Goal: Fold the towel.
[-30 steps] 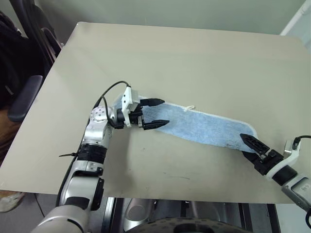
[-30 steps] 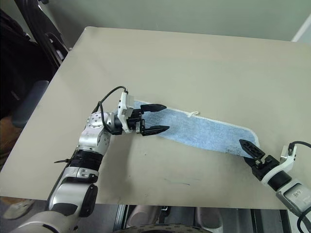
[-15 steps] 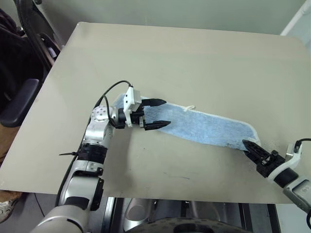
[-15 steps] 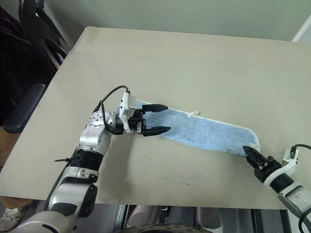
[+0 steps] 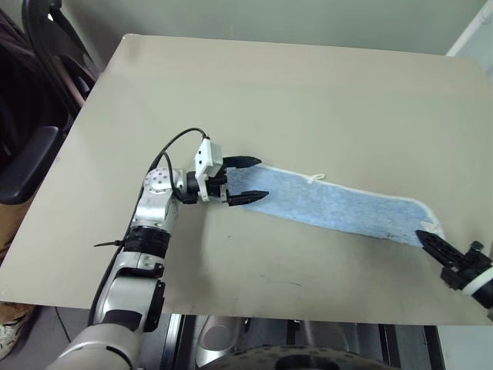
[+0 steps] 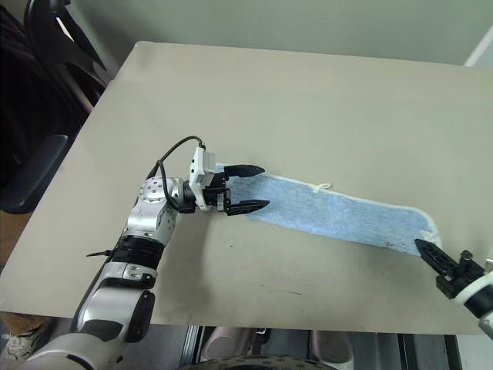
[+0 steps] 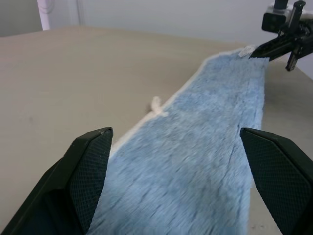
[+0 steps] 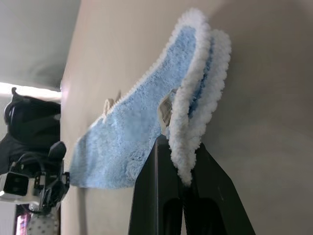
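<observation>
The towel (image 5: 339, 208), a long light blue strip with white edging and a small loop (image 5: 316, 178), lies flat across the table from left to right. My left gripper (image 5: 260, 178) is open and level, with one finger on each side of the towel's left end; nothing is pinched. In the left wrist view the cloth (image 7: 210, 127) runs away between the wide-apart fingers (image 7: 93, 161). My right gripper (image 5: 426, 238) is shut on the towel's right end near the table's front right. In the right wrist view that gripper (image 8: 182, 161) pinches the white fringe, layers doubled.
The beige table (image 5: 293, 92) stretches far beyond the towel. A black chair (image 5: 31, 154) stands off its left side. The table's front edge (image 5: 269, 307) runs just below my right gripper.
My right gripper has shut on the towel's right end and drawn it to the right, sliding the whole strip along. The left gripper kept its place, open.
</observation>
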{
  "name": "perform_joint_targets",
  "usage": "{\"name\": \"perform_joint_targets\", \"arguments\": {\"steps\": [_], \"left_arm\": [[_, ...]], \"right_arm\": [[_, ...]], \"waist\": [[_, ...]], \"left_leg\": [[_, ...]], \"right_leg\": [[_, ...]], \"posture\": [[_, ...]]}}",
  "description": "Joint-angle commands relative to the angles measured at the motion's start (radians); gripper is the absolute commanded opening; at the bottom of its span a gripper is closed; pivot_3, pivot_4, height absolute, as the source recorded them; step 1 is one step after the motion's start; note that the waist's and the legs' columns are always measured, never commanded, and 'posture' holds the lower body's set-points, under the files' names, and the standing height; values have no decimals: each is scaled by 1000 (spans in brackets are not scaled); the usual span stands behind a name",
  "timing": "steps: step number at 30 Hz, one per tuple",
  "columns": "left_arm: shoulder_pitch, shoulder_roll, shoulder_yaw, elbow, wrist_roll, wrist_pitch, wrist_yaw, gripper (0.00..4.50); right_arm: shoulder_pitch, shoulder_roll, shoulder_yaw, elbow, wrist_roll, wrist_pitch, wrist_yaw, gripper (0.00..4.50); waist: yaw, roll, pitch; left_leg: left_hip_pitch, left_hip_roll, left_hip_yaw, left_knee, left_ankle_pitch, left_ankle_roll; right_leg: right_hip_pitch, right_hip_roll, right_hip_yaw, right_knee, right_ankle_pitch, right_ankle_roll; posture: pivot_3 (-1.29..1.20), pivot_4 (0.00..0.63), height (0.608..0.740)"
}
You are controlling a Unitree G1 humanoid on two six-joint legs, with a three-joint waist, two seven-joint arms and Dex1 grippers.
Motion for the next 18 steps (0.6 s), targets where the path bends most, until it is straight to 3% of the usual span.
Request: {"name": "perform_joint_targets", "arguments": {"steps": [1, 6, 13, 18], "left_arm": [[-16, 3, 10, -4, -2, -21, 4, 4500], [-15, -4, 7, -15, 0, -22, 14, 4500], [-16, -5, 1, -18, 6, -27, 23, 4500], [-17, -3, 2, -15, 6, -31, 26, 4500]], "right_arm": [[2, -65, -118, 36, -23, 29, 74, 47], [-20, -156, -147, -44, -124, 84, 161, 47], [-88, -214, -36, -379, -248, 99, 254, 47], [-165, -244, 52, -458, -239, 90, 229, 47]], "waist": [[0, 0, 0], [-1, 0, 0], [-3, 2, 0], [-2, 2, 0]], "left_leg": [[0, 0, 0, 0, 0, 0], [0, 0, 0, 0, 0, 1], [0, 1, 0, 0, 0, 0], [-2, 0, 1, 1, 1, 2]], "right_leg": [[0, 0, 0, 0, 0, 0], [-1, 0, 0, 1, 0, 0], [-1, 0, -1, 1, 2, 3], [-1, 0, -1, 0, 5, 8]], "posture": [[0, 150, 733], [0, 150, 733], [0, 150, 733], [0, 150, 733]]}}
